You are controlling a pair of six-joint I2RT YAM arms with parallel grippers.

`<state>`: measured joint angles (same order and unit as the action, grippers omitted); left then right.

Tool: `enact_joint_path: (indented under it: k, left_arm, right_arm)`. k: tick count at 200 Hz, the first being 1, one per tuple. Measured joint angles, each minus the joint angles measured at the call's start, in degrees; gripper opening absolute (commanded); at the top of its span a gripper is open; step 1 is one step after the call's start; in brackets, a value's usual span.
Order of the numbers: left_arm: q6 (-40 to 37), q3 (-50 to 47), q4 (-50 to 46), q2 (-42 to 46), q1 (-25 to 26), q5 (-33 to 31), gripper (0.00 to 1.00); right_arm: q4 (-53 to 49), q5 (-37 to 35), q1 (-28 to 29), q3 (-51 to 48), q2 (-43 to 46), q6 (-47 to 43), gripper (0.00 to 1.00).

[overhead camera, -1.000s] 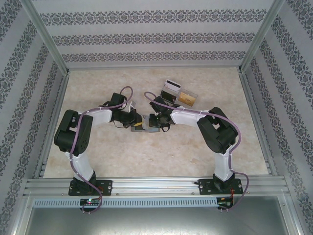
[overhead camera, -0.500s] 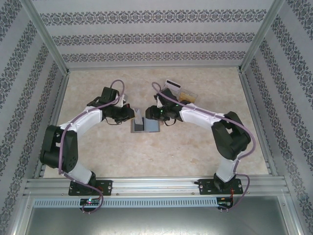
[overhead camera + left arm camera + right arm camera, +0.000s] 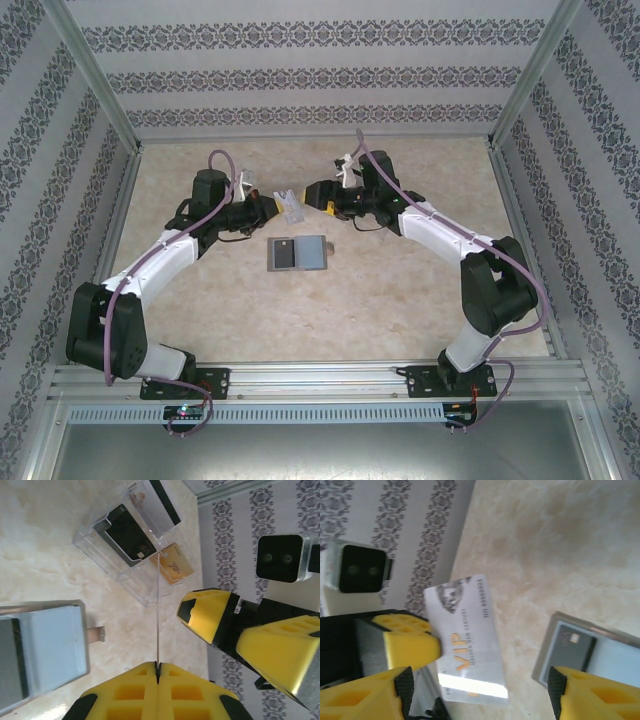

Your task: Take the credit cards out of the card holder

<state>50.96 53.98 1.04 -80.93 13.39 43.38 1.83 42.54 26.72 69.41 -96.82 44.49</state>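
Credit card marked VIP sits pinched in our left gripper, right gripper agape, empty; next, we reckon: over to the right gripper.

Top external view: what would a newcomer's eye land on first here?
In the middle of the view the two arms face each other tip to tip: the left gripper is shut on a silver VIP card, with the right gripper open beside it. Just nearer, the grey card holder lies open with a dark card inside.
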Motion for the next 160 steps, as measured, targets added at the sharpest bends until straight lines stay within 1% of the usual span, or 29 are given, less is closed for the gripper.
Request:
enact_joint_path:
  k: [23,53,87,129,160]
  left_arm:
    - [4.0,-0.7,4.8,0.0,0.0,1.5,0.04]
    - [7.7,-1.1,9.3,0.3,0.0,2.7,0.04]
    - [10.1,-1.6,11.9,0.8,0.0,3.2,0.03]
    - [11.0,-1.8,12.3,1.9,0.0,3.1,0.03]
    - [11.1,-1.8,12.3,2.3,0.0,3.1,0.03]
  right_arm:
    - [4.1,3.9,0.0,0.0,-0.2,3.2,0.68]
    - [8.6,6.8,-0.4,-0.1,-0.4,6.6,0.67]
    - [10.7,7.7,-1.2,-0.6,-0.4,8.3,0.66]
    - [10.8,7.2,-2.3,-2.6,-0.4,9.7,0.63]
    - [11.3,7.1,-2.3,-2.8,-0.9,10.5,0.56]
